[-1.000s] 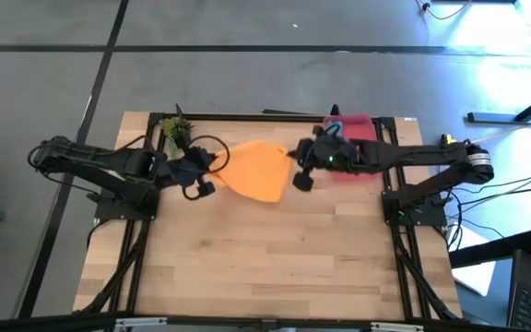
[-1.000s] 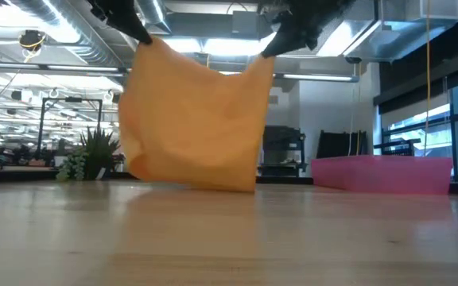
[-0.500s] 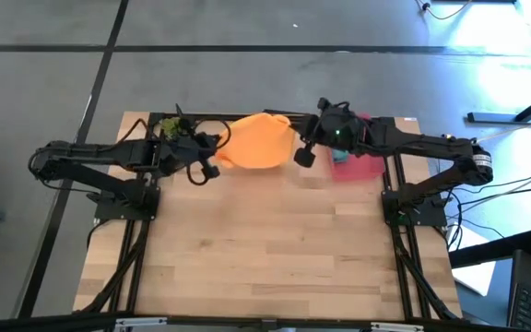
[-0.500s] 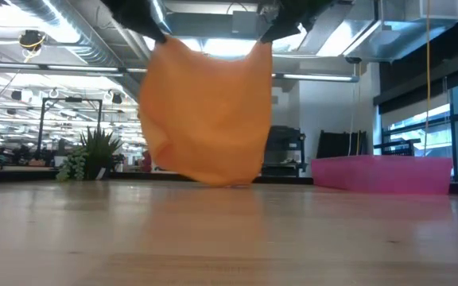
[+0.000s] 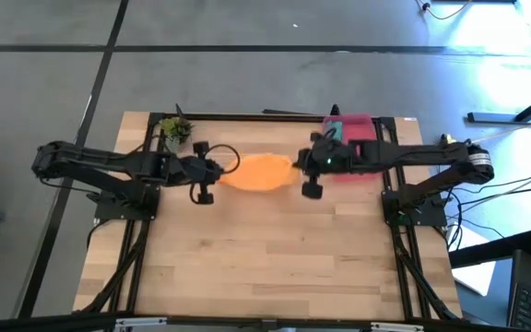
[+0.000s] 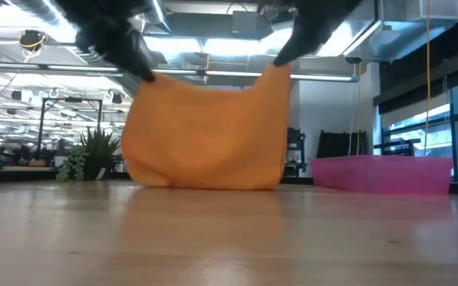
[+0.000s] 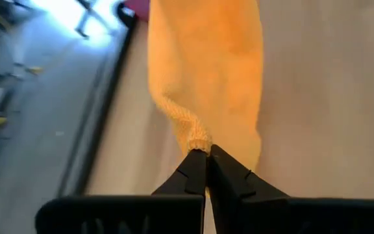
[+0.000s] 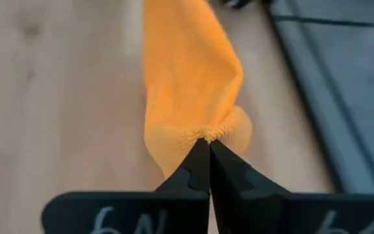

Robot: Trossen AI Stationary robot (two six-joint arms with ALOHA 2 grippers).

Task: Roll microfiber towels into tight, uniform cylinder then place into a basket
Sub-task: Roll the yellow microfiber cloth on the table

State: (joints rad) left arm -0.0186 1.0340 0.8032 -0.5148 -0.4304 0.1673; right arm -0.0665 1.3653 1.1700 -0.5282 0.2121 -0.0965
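- Left fingers (image 7: 206,153) clenched on one upper corner of the orange towel (image 5: 256,172); corner bunched into a small nub at the fingertips.
- Right fingers (image 8: 208,145) clenched on the opposite upper corner of the same towel; cloth gathered into a tight pucker there.
- Orange towel (image 6: 209,131) hanging between the two grips as a broad sheet, top edge sagging slightly in the middle, lower edge at or just above the desk (image 6: 229,238); contact not determinable from the low view.
- Seen from above: towel as a narrow orange strip stretched between left gripper (image 5: 218,171) and right gripper (image 5: 298,167), over the far half of the desk (image 5: 265,267).
- Basket (image 6: 382,175) standing on the desk toward the right side, well apart from the hanging towel; in the high view basket (image 5: 362,124) partly covered by the right arm.
- Teal cloth (image 5: 334,129) showing at the basket's edge near the right arm; position inside or beside not determinable.
- Small green plant (image 5: 175,128) at the far left corner of the desk, behind the left arm.
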